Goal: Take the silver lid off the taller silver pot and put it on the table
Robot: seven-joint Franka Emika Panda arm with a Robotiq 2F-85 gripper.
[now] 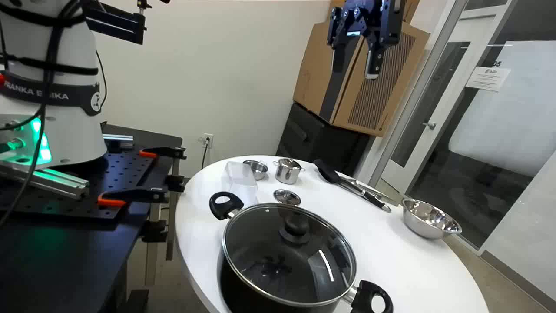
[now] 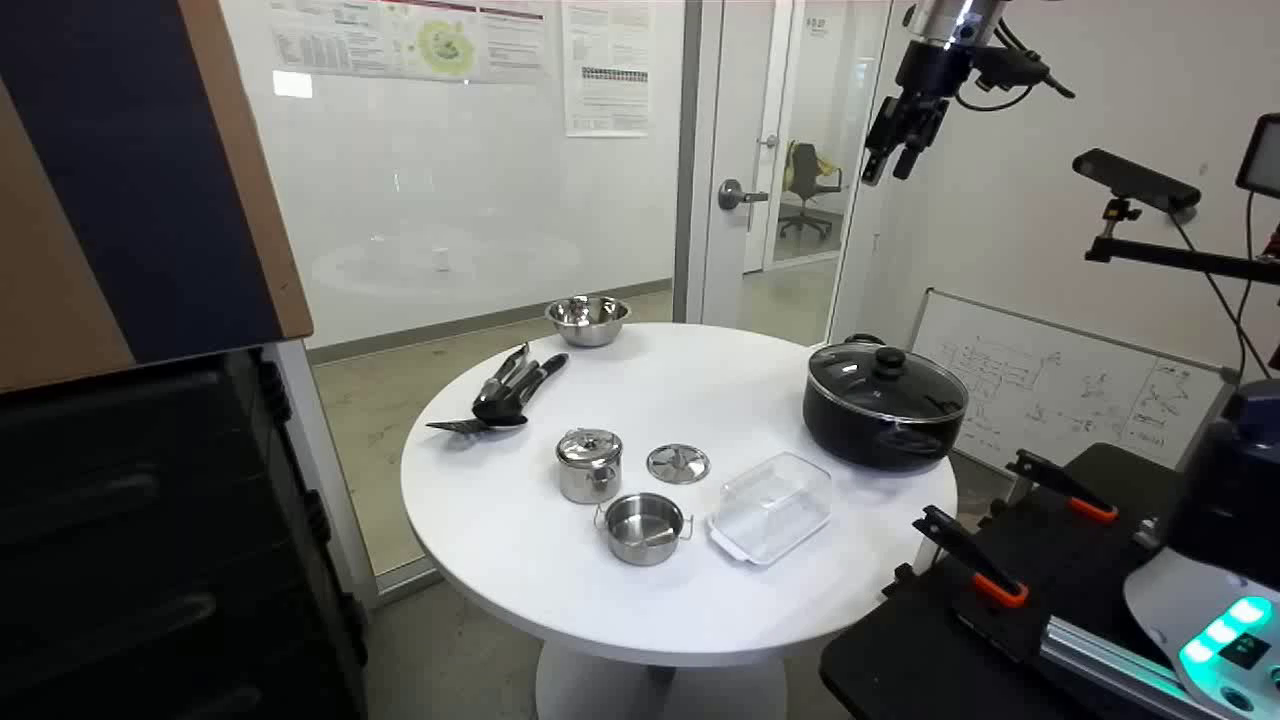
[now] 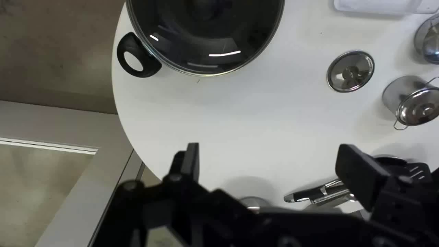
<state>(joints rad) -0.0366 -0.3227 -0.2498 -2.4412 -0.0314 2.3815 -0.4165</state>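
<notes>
The taller silver pot [image 1: 286,175] stands upright on the round white table [image 1: 417,269]. A silver lid [image 1: 289,163] sits on its top; pot [image 2: 590,484] and lid [image 2: 588,445] also show in an exterior view. In the wrist view the pot [image 3: 399,94] with its lid [image 3: 421,109] is at the right edge. Another small silver lid [image 2: 678,464] lies flat on the table near the pot; it shows in the wrist view too [image 3: 350,71]. My gripper [image 3: 268,151] is open and empty. It hangs high above the table in both exterior views [image 1: 354,73] [image 2: 889,178], apart from everything.
A large black pot with dark glass lid [image 2: 885,400] stands across the table. The shorter open silver pot [image 2: 643,545] and a clear plastic box [image 2: 770,510] are near the taller pot. Black utensils [image 2: 510,395] and a wide silver bowl [image 2: 588,322] lie along the far side.
</notes>
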